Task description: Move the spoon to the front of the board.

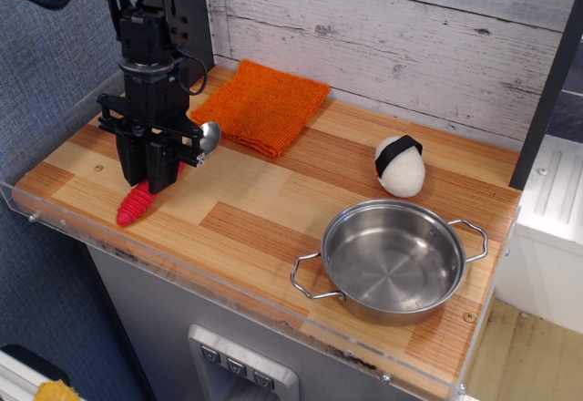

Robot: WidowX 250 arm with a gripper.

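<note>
Spoon (146, 191): you have it clamped mid-handle in the gripper (153, 178), jaws closed on it | red handle tip angles down to the board (255, 205) near its left front edge | silver bowl points toward the orange cloth (262, 106) | pot (392, 260) sits front right, rice ball (399, 165) behind it
</note>
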